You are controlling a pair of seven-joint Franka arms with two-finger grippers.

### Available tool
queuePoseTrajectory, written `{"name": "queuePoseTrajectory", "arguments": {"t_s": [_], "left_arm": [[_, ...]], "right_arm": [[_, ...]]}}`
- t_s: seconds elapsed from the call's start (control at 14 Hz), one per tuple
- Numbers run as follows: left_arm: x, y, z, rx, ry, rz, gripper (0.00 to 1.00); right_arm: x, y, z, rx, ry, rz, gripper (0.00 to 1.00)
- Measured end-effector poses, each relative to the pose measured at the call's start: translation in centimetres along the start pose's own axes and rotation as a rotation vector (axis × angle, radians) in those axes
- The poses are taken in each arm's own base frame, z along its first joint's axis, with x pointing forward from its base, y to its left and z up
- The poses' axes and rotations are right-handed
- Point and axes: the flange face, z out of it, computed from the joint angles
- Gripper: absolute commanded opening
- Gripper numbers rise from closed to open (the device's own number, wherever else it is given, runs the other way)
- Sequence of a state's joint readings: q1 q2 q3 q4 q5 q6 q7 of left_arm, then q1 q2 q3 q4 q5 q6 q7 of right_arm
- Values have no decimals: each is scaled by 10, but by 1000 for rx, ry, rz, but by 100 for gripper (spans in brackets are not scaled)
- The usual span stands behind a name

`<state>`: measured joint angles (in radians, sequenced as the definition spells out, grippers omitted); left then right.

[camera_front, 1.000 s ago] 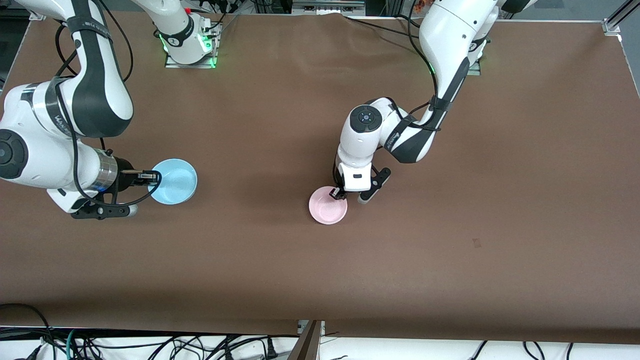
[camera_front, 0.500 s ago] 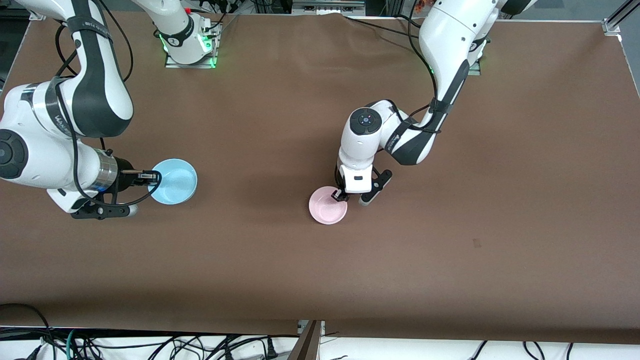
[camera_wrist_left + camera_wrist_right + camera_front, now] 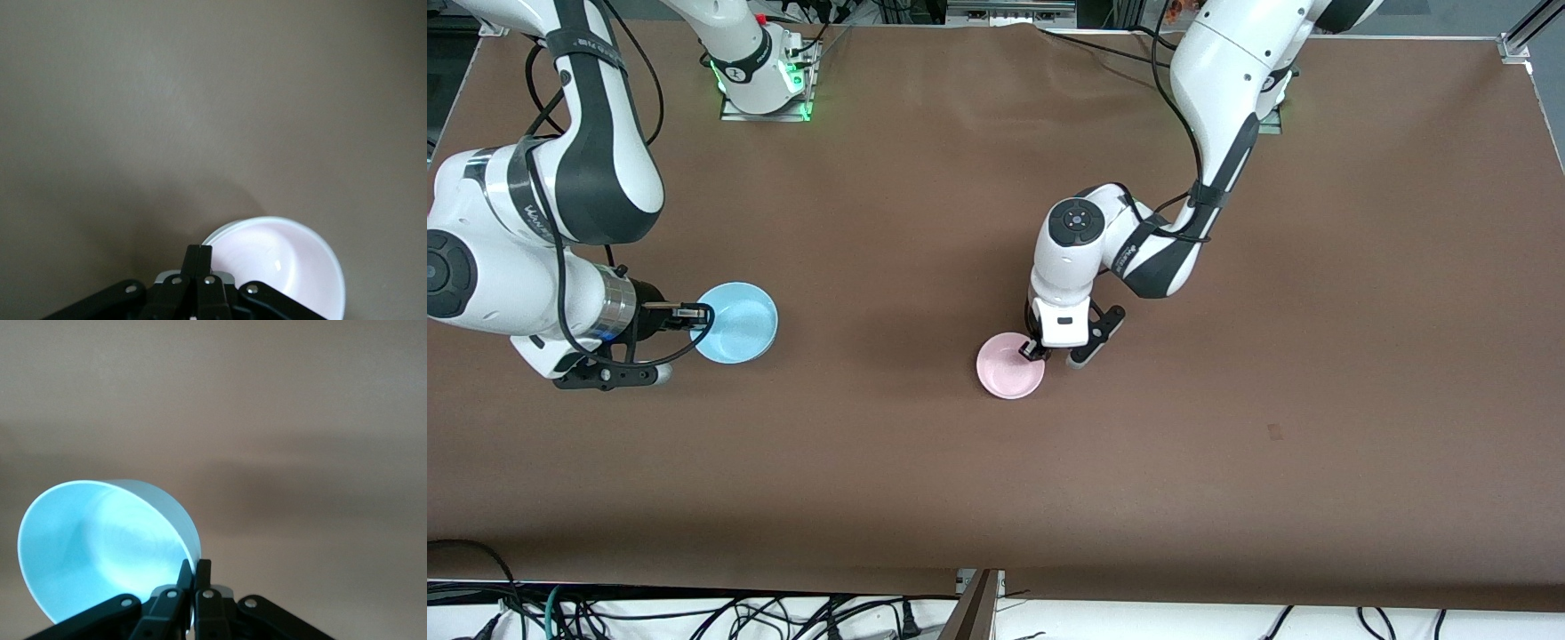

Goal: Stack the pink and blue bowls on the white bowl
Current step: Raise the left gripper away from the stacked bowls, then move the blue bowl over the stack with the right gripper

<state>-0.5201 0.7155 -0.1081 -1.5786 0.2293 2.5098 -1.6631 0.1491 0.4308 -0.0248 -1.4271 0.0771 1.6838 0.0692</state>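
Observation:
The pale pink bowl (image 3: 1009,367) sits upright near the table's middle. My left gripper (image 3: 1036,349) is shut on nothing, just above its rim on the side toward the robots. In the left wrist view the pink bowl (image 3: 287,267) shows a thin pale line at its edge, which is its own lit lip. The white bowl does not show in the front view. My right gripper (image 3: 703,315) is shut on the rim of the sky-blue bowl (image 3: 738,323) toward the right arm's end. In the right wrist view the blue bowl (image 3: 93,547) hangs tilted.
The brown table (image 3: 1227,400) carries nothing else. The arms' bases (image 3: 765,84) stand along the edge farthest from the front camera. Cables lie below the table's near edge (image 3: 694,613).
My left wrist has shifted slightly toward the front camera and lower over the pink bowl, which stays in place. The right arm and blue bowl have not moved.

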Motion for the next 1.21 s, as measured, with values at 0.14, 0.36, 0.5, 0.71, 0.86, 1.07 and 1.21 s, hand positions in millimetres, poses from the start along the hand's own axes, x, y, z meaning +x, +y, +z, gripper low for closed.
{"name": "queuePoseTrajectory", "arguments": {"t_s": [0.14,0.36,0.5,0.71,0.86,1.07,1.21], "left_arm": [[34,11,-24,-2,23,-13,0],[87,18,-64,35,52,12,0],[123,16,-85,42,45,37,0],[191,-2,-109,76,-5,92,0],[242,-22,-131,86,-40,132,0],[322,-64,-173,94,-105,213,0],[373,-96,-206,105,-149,272,0]], "right_arm": [[0,0,0,0,0,0,0],[0,0,0,0,0,0,0],[0,0,0,0,0,0,0],[0,0,0,0,0,0,0],[0,1,0,0,0,1,0],[0,2,0,0,-1,4,0],[1,2,1,5,-2,4,0]]}}
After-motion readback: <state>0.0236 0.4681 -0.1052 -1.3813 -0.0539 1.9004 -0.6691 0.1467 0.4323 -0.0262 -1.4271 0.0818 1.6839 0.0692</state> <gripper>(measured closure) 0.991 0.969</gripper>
